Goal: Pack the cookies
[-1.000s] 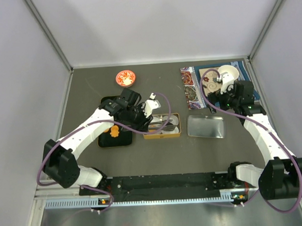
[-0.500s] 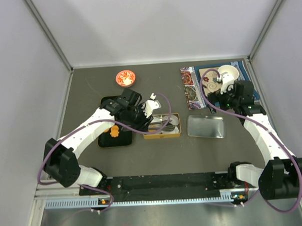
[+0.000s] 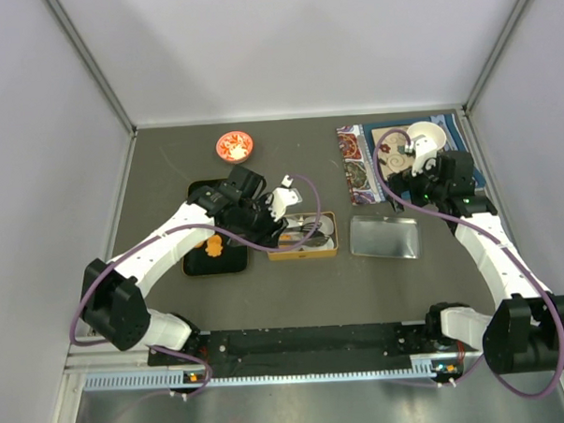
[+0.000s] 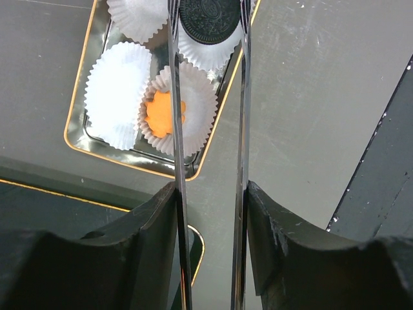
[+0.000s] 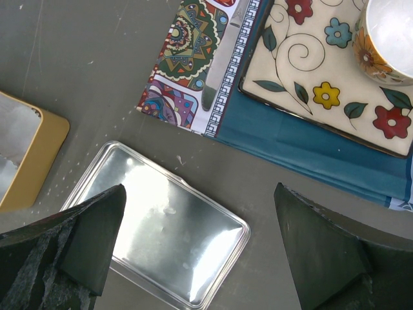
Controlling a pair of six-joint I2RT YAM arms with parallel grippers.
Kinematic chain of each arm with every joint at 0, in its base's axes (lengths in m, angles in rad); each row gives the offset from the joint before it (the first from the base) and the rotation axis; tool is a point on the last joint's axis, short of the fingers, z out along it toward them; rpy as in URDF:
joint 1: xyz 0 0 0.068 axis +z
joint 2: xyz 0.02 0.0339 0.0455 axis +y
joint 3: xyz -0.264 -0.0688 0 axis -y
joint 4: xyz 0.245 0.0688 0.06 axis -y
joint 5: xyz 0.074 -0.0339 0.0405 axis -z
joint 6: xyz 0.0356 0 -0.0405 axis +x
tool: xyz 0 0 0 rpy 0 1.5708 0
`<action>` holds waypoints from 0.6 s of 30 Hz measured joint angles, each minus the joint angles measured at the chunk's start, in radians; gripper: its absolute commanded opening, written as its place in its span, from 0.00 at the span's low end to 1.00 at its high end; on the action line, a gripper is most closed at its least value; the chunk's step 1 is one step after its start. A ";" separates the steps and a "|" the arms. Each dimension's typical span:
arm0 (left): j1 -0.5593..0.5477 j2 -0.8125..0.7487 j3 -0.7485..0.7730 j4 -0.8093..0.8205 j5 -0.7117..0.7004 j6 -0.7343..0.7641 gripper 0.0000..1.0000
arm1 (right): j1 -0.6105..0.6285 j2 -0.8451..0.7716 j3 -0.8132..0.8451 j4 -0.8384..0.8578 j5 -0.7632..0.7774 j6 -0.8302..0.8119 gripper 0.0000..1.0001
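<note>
The left gripper (image 4: 210, 194) was clamped on metal tongs (image 4: 175, 148), whose tips flanked a dark sandwich cookie (image 4: 210, 19) over a paper cup in the gold-rimmed tin (image 4: 97, 143). One orange flower cookie (image 4: 164, 113) lay in a neighbouring paper cup (image 4: 193, 103). More orange cookies (image 3: 211, 245) sat on the black tray (image 3: 230, 261) beside the tin. The right gripper (image 5: 199, 194) hung wide open and empty above the silver lid (image 5: 161, 219) on the worktop (image 5: 84, 71).

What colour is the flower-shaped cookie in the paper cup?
The cookie is orange; left wrist view shows it best.
</note>
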State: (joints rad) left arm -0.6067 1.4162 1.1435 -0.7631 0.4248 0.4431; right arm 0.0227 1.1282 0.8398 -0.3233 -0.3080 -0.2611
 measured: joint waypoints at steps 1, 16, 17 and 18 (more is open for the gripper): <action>-0.001 0.000 0.000 0.000 0.000 0.000 0.51 | 0.000 0.000 0.000 0.000 0.000 0.000 0.99; -0.005 0.000 0.000 0.002 -0.007 -0.001 0.53 | 0.000 0.000 0.000 0.000 0.000 0.000 0.99; -0.005 -0.001 0.000 0.002 -0.011 -0.002 0.53 | 0.000 0.000 0.000 0.000 0.000 0.000 0.99; -0.005 -0.004 0.000 0.003 -0.018 -0.003 0.53 | 0.000 0.000 0.000 0.000 0.000 0.000 0.99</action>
State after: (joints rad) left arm -0.6117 1.4124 1.1431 -0.7605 0.4065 0.4397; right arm 0.0227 1.1282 0.8398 -0.3233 -0.3084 -0.2611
